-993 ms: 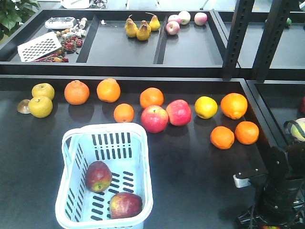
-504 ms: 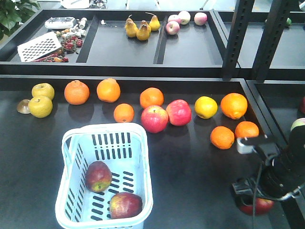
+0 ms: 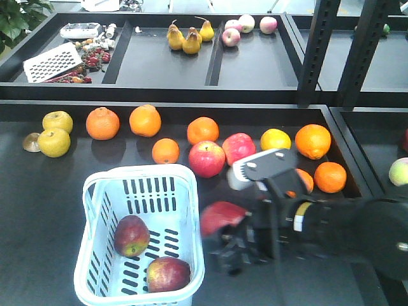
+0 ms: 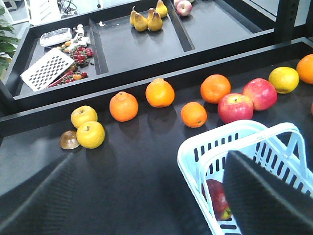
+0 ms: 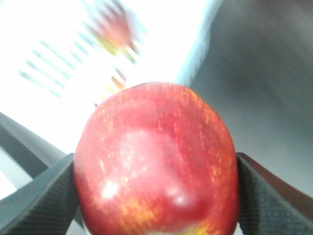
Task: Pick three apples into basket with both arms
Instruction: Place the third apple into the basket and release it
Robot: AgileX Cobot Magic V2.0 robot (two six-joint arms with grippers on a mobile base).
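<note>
R gripper point(image 3: 233, 245) is clamped on 3rd apple point(image 3: 220, 217), carried just off the basket point(image 3: 191, 210) right rim; L claw: open, empty. Apple looks firm, smooth, moderately heavy, prob slippery, best held across widest part. Count: 2 apples point(image 3: 132, 235) in basket, 1 held; 2 lighter apples, 7 oranges on desk.

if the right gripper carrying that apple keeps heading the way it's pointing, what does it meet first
Probably the basket: the right gripper with its apple points left at the near wall. Height is unclear, so it may pass over the rim.
</note>
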